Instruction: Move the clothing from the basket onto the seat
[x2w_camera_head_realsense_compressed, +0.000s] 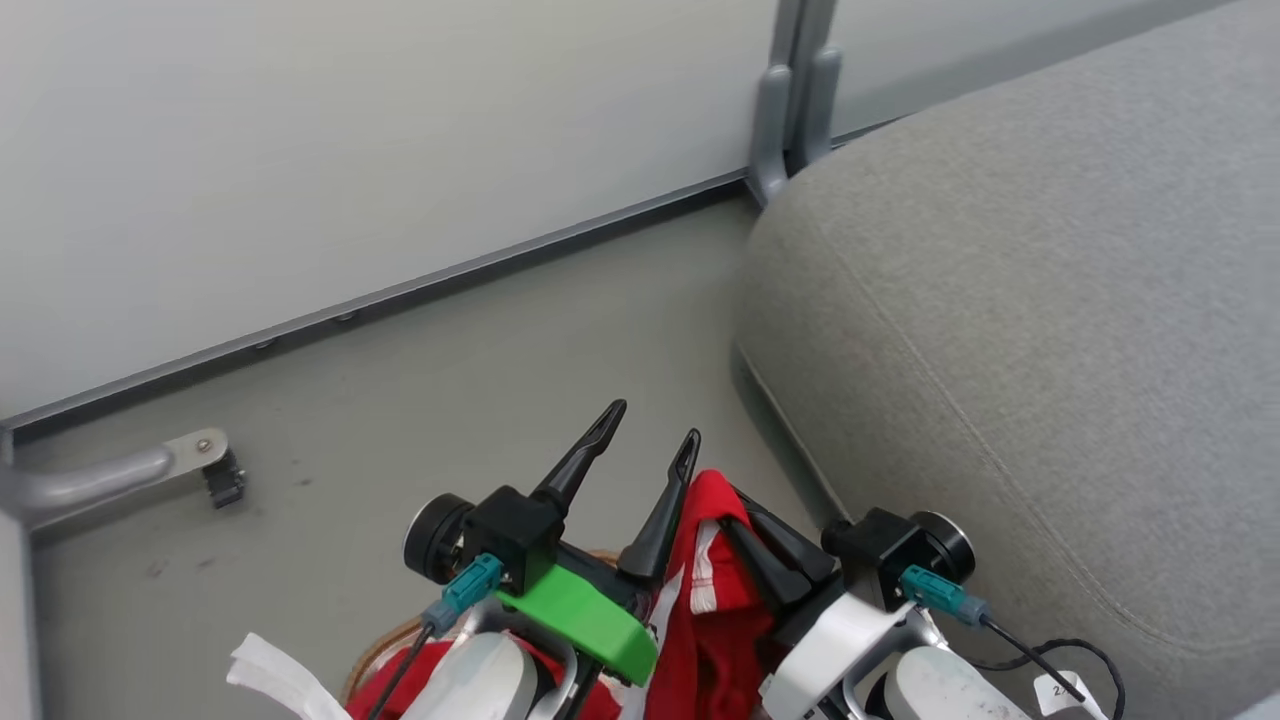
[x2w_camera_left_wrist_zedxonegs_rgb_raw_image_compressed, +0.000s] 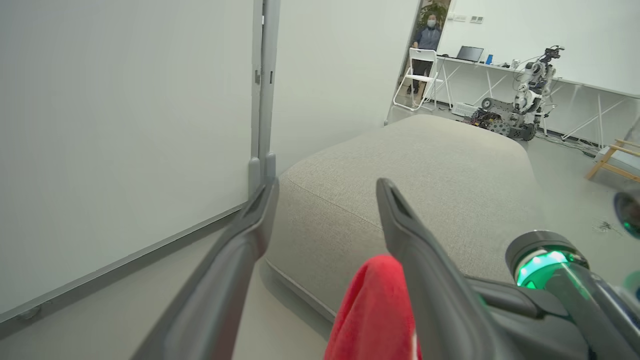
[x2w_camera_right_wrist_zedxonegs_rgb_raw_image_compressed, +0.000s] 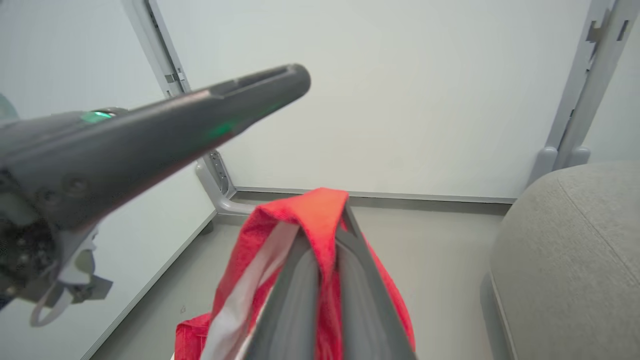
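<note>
The red clothing (x2w_camera_head_realsense_compressed: 712, 585) with white bands hangs bunched between my two arms, above the basket's brown woven rim (x2w_camera_head_realsense_compressed: 383, 640) at the bottom edge. My right gripper (x2w_camera_head_realsense_compressed: 733, 510) is shut on a fold of the clothing (x2w_camera_right_wrist_zedxonegs_rgb_raw_image_compressed: 320, 205) near its top. My left gripper (x2w_camera_head_realsense_compressed: 650, 428) stands open just left of it, and its right finger rests against the fabric. In the left wrist view the left gripper (x2w_camera_left_wrist_zedxonegs_rgb_raw_image_compressed: 326, 192) has wide-apart jaws, and the clothing (x2w_camera_left_wrist_zedxonegs_rgb_raw_image_compressed: 375, 310) rises low down beside its right finger. The grey seat (x2w_camera_head_realsense_compressed: 1000, 350) lies to the right.
A pale partition wall with a grey post (x2w_camera_head_realsense_compressed: 790, 110) runs behind the seat (x2w_camera_left_wrist_zedxonegs_rgb_raw_image_compressed: 425, 165). A metal foot (x2w_camera_head_realsense_compressed: 110, 478) sits on the floor at left. Far off stand a person (x2w_camera_left_wrist_zedxonegs_rgb_raw_image_compressed: 427, 30), a white chair (x2w_camera_left_wrist_zedxonegs_rgb_raw_image_compressed: 419, 75), desks and another robot (x2w_camera_left_wrist_zedxonegs_rgb_raw_image_compressed: 530, 90).
</note>
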